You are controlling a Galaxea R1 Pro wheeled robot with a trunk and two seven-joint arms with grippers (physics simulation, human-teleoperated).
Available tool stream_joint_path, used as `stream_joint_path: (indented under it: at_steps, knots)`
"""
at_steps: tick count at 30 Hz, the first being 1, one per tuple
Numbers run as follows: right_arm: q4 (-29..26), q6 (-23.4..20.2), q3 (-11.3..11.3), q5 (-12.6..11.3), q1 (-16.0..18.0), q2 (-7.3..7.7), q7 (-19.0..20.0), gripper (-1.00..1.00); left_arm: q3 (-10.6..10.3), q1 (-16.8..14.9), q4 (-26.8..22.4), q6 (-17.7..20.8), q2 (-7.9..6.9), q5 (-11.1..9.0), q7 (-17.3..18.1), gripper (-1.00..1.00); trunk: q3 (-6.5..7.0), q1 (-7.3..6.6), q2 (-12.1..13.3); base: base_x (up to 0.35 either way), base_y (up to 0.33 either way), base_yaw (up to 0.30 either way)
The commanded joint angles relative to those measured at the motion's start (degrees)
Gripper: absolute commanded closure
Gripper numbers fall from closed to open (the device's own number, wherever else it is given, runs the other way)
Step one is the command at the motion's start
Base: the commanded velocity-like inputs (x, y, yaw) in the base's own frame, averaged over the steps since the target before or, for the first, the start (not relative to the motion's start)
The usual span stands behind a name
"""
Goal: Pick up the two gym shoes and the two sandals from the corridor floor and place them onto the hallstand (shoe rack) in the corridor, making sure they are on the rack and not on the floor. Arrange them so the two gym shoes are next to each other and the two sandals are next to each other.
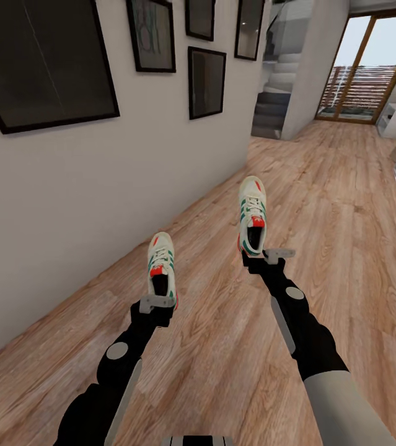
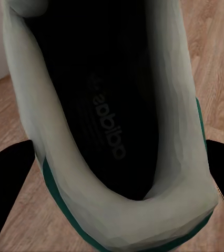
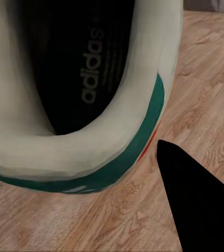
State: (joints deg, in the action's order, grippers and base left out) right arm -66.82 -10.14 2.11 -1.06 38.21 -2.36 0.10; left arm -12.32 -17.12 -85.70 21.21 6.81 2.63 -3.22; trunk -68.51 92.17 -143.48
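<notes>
Two gym shoes (image 1: 161,266) between fingers (image 2: 7,194).

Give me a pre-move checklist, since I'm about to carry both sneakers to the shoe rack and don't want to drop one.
1. Left gripper on the left sneaker heel: ok, its fingers flank the heel.
2. Right gripper on the right sneaker heel: ok.
3. Grip firmness: cannot tell.
4. Sneakers lifted off the floor: ok.
5. Path along the floor ahead: ok, open planks.
6. Shoe rack located: cannot tell.
</notes>
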Motion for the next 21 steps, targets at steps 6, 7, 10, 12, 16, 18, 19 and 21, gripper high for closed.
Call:
stream_joint_path:
  at_steps: [6, 7, 10, 12, 16, 18, 19, 21]
  knots:
    - [0.0, -0.31, 0.0, -0.17, 0.02, -0.01, -0.01, 1.0, 0.08, -0.02, -0.08, 0.4, -0.11, 0.2, -0.3, 1.0, 1.79, -0.16, 0.07, 0.0, 0.0, -0.177]
    - [0.01, -0.31, 0.0, -0.17, 0.02, -0.01, -0.01, 1.0, 0.08, -0.02, -0.08, 0.4, -0.11, 0.2, -0.3, 1.0, 2.09, -0.18, 0.08, 0.0, 0.0, -0.203]
    - [0.02, -0.31, 0.0, -0.17, 0.02, -0.01, -0.01, 1.0, 0.1, -0.02, -0.08, 0.41, -0.13, 0.19, -0.3, 1.0, 2.99, -0.26, 0.12, 0.0, 0.0, -0.207]
    - [0.02, -0.31, 0.0, -0.17, 0.02, -0.01, -0.01, 1.0, 0.25, -0.02, -0.08, 0.41, -0.15, 0.19, -0.3, 1.0, 3.58, -0.31, 0.15, 0.0, 0.0, -0.21]
    - [0.02, -0.31, 0.0, -0.17, 0.02, -0.01, -0.01, 1.0, 3.3, -0.02, -0.13, 0.4, -0.21, 0.16, -0.28, 1.0, 4.77, -0.42, 0.2, 0.0, 0.0, -0.21]
    - [0.02, -0.31, 0.0, -0.17, 0.02, -0.01, -0.01, 1.0, 5.14, -0.02, -0.15, 0.41, -0.22, 0.17, -0.24, 1.0, 5.36, -0.47, 0.23, 0.0, 0.0, -0.21]
    - [0.02, -0.31, 0.0, -0.17, 0.02, -0.01, -0.01, 1.0, 5.43, -0.02, -0.15, 0.41, -0.22, 0.15, -0.23, 1.0, 5.66, -0.49, 0.24, 0.0, 0.0, -0.21]
    - [0.02, -0.31, 0.0, -0.17, 0.02, -0.01, -0.01, 1.0, 6.12, -0.02, -0.16, 0.41, -0.22, 0.17, -0.22, 1.0, 6.17, -0.92, 1.02, 0.0, 0.0, -0.21]
